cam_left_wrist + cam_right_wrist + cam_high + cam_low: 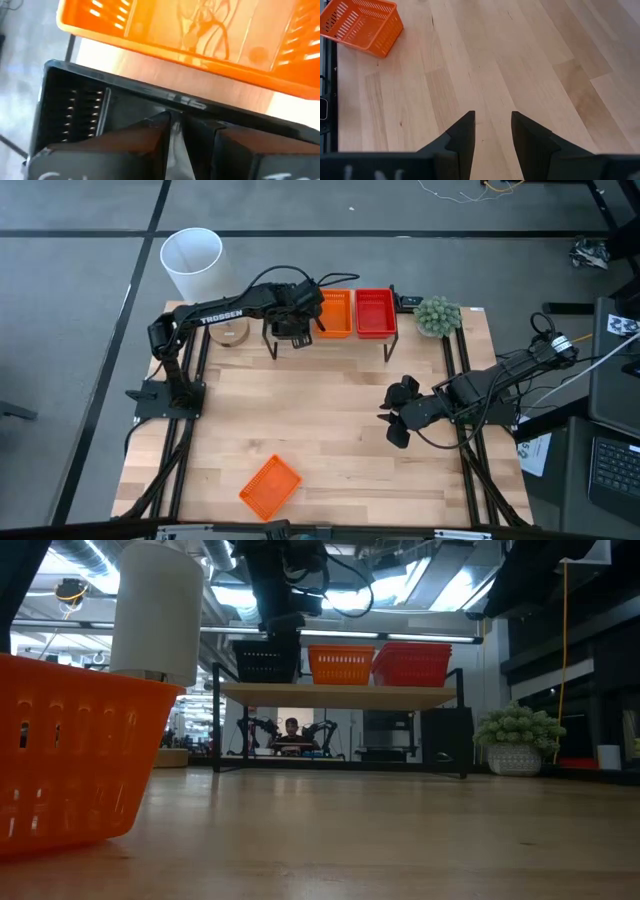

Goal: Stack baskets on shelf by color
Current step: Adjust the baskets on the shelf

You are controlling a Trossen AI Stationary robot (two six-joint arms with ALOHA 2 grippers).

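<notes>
On the shelf (385, 338) at twelve o'clock, red (375, 313) and orange (335, 314) baskets stand while the left fingers (175, 131) pinch the black basket's (265, 661) rim, and one orange basket (270, 486) waits at six o'clock on the desk (330, 430), right fingers (492, 132) parted, empty.

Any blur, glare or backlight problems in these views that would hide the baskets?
Low view: bright ceiling lights backlight the shelf, yet the black basket reads dark but clear; the near orange basket is soft and cropped. Left wrist view: the orange basket on the shelf is blurred and glaring. High and right wrist views: even, sharp.
</notes>
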